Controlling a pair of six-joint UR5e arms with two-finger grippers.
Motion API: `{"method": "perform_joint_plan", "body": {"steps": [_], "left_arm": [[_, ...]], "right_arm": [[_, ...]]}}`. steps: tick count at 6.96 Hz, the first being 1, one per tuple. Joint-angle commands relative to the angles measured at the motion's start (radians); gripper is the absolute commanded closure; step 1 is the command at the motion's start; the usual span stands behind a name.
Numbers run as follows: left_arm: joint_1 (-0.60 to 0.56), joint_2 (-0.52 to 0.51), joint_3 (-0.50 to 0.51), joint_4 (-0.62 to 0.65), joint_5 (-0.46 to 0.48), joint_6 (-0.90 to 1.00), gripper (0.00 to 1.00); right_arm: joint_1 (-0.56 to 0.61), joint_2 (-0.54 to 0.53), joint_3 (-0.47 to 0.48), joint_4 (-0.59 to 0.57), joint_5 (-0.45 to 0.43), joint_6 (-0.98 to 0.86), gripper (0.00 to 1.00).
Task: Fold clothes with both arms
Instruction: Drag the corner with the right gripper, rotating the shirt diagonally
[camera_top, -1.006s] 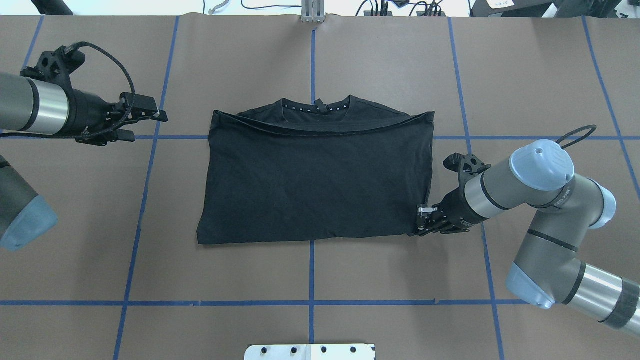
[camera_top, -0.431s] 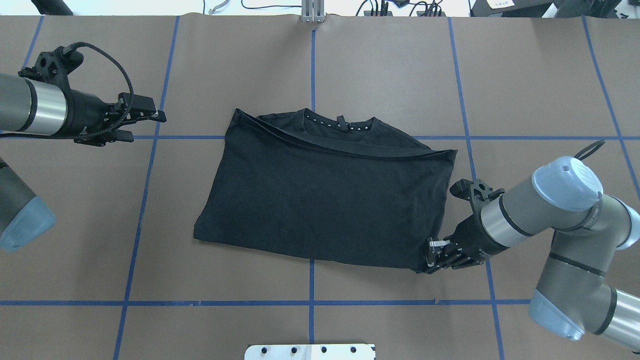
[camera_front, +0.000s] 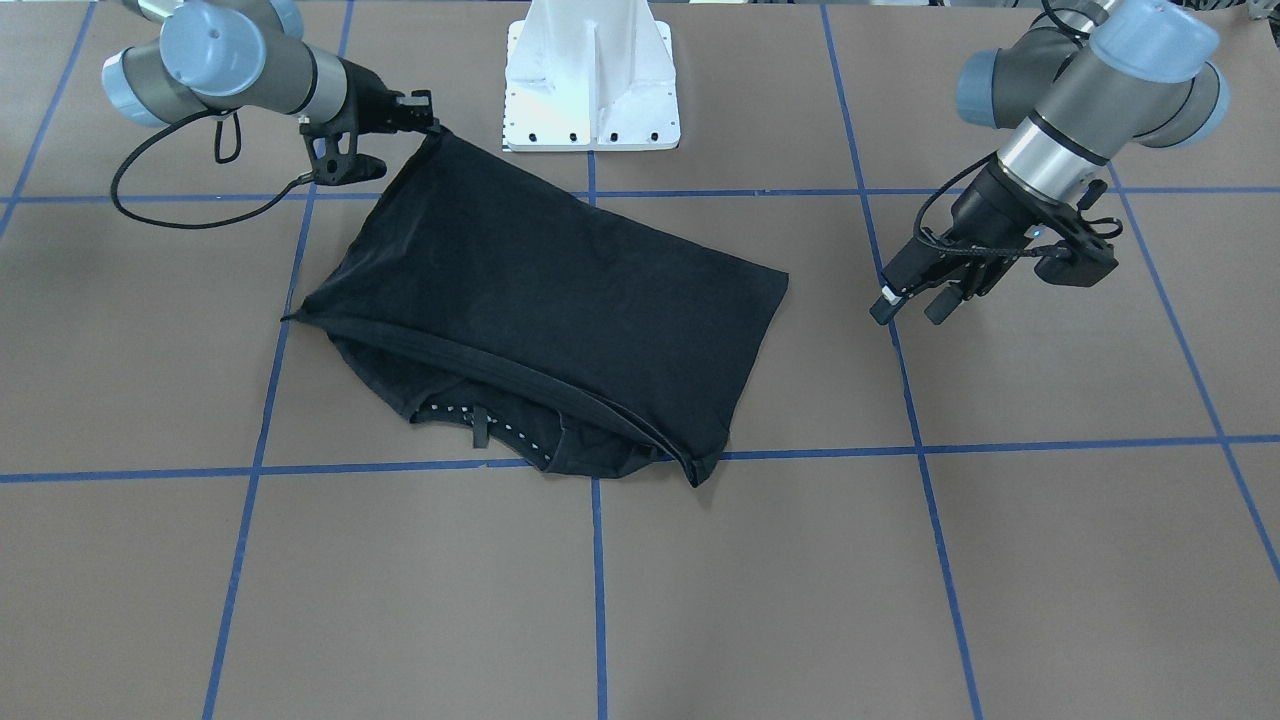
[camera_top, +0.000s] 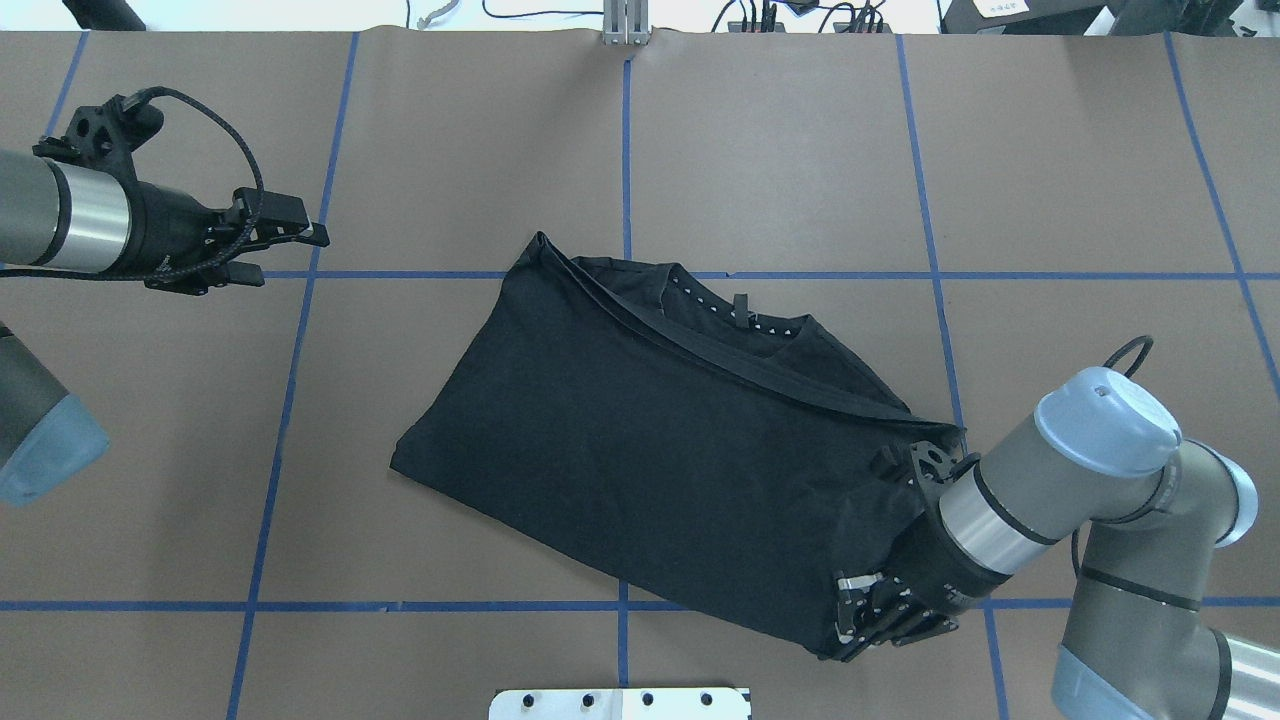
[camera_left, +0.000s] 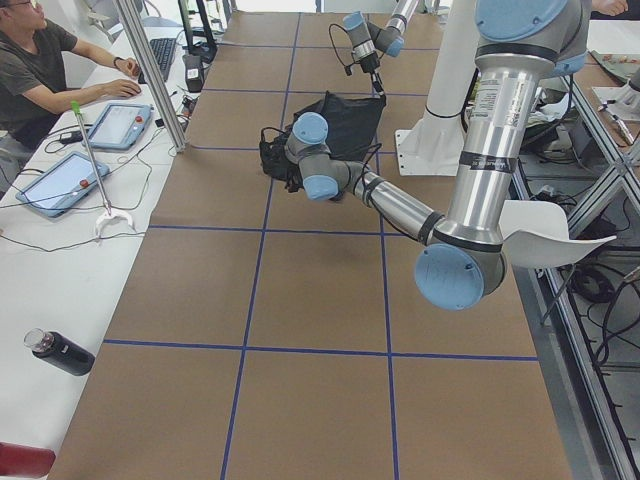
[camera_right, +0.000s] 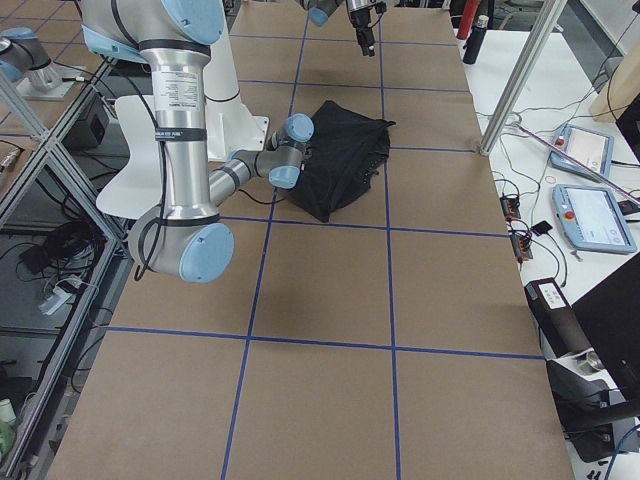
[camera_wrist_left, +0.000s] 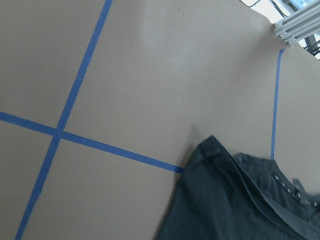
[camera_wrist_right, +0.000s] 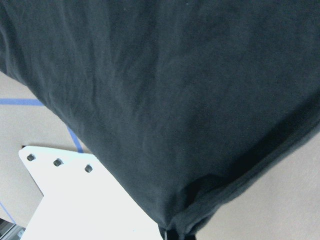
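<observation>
plain black T-shirt (camera_top: 650, 450), row of tiny white dots inside its neckline (camera_top: 740, 318), brown table (camera_top: 450, 130) with a blue tape grid (camera_top: 625, 150), left arm (camera_top: 70, 215) and right arm (camera_top: 1030, 495) grey-silver with pale-blue caps (camera_top: 1100, 420), left gripper (camera_top: 293, 257) and right gripper (camera_top: 850, 625) both pretty much black, white base plate (camera_front: 592, 75)

Bare table (camera_top: 400, 160) between left gripper (camera_top: 292, 255) and T-shirt (camera_top: 650, 470); white base plate (camera_top: 620, 703) close by T-shirt's near corner.
</observation>
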Motion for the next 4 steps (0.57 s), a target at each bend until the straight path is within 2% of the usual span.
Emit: {"method": "perform_joint_plan", "body": {"steps": [1, 2, 3, 4], "left_arm": [[-0.001, 0.003, -0.007, 0.0, 0.0, 0.0, 0.0], [-0.001, 0.005, -0.006, 0.0, 0.0, 0.0, 0.0], [0.001, 0.017, -0.007, 0.0, 0.0, 0.0, 0.0], [0.001, 0.017, -0.009, 0.0, -0.001, 0.0, 0.0]], "right_arm": [[-0.091, 0.045, 0.027, 0.001, 0.017, 0.15, 1.0], [-0.111, 0.062, 0.024, 0.002, 0.02, 0.177, 0.92], [-0.108, 0.064, 0.027, 0.005, 0.018, 0.175, 0.01], [-0.09, 0.061, 0.022, 0.055, 0.018, 0.175, 0.0]]}}
